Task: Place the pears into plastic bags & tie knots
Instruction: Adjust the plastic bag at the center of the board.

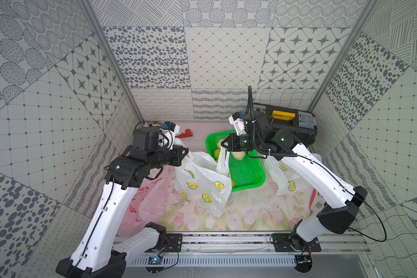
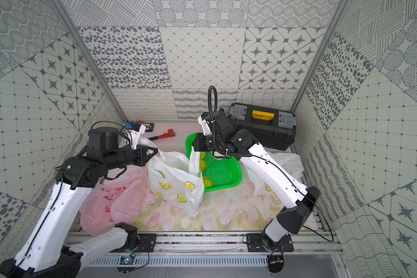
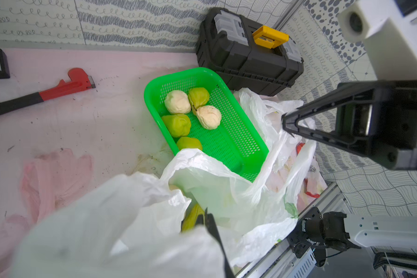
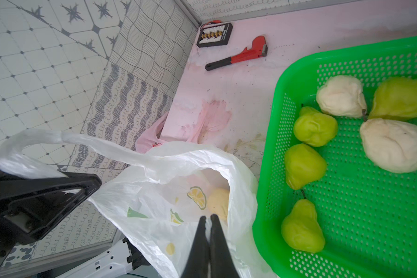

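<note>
- Lemon-print bag point(image 1: 200, 178): mid-counter point(image 1: 238, 216), just beside the green basket point(image 3: 238, 144), mouth held apart.
- My left jaws: closed on one handle of it.
- My right jaws: closed on the opposite handle, above the basket.
- Pears point(image 3: 177, 125): six in the basket, four yellow-green and two cream.
- One pale pear point(image 4: 218, 202): inside the held bag.
- Pink bag point(image 2: 106, 204): below my left arm.
- Second lemon-print bag point(image 1: 284, 180): below my right arm.

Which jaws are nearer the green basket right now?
Right. Right jaws hold one handle of the lemon bag above the green basket; left jaws grip the other handle, across the bag from it.
</note>
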`<action>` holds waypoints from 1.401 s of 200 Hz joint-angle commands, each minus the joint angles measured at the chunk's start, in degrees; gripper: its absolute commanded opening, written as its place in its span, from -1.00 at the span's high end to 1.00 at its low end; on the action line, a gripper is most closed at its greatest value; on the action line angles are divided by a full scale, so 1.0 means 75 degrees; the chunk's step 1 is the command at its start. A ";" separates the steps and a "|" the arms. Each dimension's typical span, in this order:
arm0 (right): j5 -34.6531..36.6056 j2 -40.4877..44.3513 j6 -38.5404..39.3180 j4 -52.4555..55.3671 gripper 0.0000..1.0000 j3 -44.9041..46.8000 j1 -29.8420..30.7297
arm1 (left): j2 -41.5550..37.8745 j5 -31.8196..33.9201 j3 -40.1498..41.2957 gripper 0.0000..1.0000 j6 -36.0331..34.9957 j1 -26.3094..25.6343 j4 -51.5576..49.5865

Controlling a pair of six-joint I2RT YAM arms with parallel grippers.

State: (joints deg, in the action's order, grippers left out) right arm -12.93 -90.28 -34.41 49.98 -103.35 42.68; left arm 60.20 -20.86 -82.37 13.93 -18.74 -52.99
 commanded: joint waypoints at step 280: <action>-0.1230 -0.0109 0.0302 -0.3873 -0.40 0.0674 0.0943 | 0.0590 -0.3289 0.1268 0.79 -0.2625 0.0267 0.2003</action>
State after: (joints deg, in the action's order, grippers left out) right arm -17.76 -94.19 -30.59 28.08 -98.39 50.09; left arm 64.69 -41.04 -73.06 -4.19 -17.58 -41.12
